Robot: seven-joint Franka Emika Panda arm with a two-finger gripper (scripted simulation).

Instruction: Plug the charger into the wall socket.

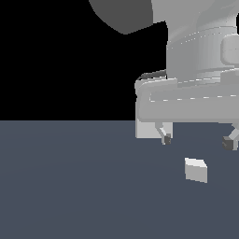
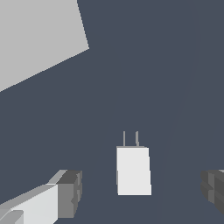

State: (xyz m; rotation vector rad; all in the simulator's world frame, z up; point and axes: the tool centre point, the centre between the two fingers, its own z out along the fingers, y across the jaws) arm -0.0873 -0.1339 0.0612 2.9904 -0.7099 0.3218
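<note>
The charger (image 1: 195,169) is a small off-white block lying on the dark floor. In the wrist view the charger (image 2: 133,170) shows two thin prongs sticking out of one end. My gripper (image 1: 197,141) hangs open just above it, with nothing held. In the wrist view my gripper (image 2: 142,192) has its fingers well apart on either side of the charger, not touching it. The wall socket (image 2: 37,39) is a large pale grey slab off beyond the prong end; its dots do not show. In the exterior view the hand hides most of it.
The dark blue-grey floor (image 1: 70,186) stretches toward the exterior view's left. A pale upright piece (image 1: 147,129) shows under the hand beside one finger; I cannot tell what it is. The arm's body (image 1: 200,51) fills the upper right.
</note>
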